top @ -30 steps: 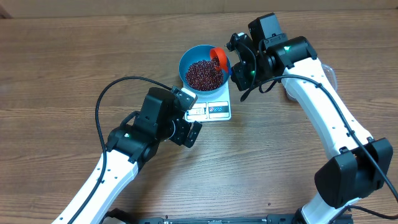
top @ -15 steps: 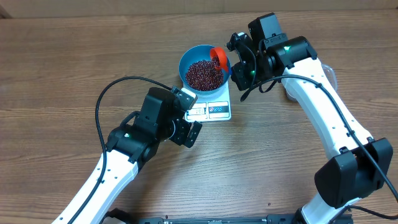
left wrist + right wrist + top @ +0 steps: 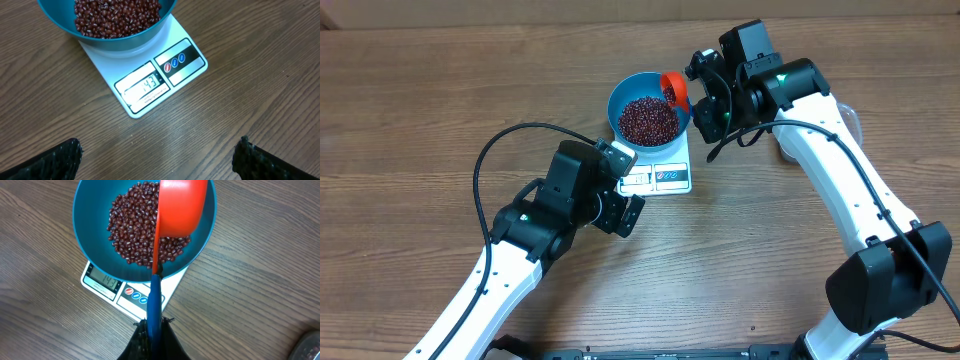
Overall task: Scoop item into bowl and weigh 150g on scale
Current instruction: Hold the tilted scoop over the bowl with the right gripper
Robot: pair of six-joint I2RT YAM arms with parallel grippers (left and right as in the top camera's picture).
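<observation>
Finds the orange-red plastic scoop point(image 3: 673, 87) shifted a touch toward the far rim since half a second ago, perhaps also raised, previously deeper over the heap. Sees it tipped on its side above the round deep bright blue bowl point(image 3: 87, 215), mouth turned away from the right wrist camera, but sees some beans left inside. Notes no other shift: bowl, scale and left arm exactly as a second ago.

Puts the right gripper point(image 3: 155, 327) clamped tight on the scoop's blue handle point(image 3: 155, 292). Puts the left gripper point(image 3: 156, 164) idle, spread wide and holding nothing, hovering over the brown wooden table point(image 3: 420, 100) just short of the small flat white rectangular kitchen scale point(image 3: 187, 75), wrist camera looking down on the display point(image 3: 145, 86).

Places the small dark red-brown beans point(image 3: 132, 225) as a loose heap inside the bowl, and the bowl squarely on the scale. Reads the display as 143 from the right wrist view (first digit faint from the left wrist), a little under the target.

Judges the pour as pausing or tapering off, with the weight close but not yet reached. Calls for only a small further addition, shaken in gently rather than dumped. Risks overshooting otherwise, and then having to lift beans back out.
</observation>
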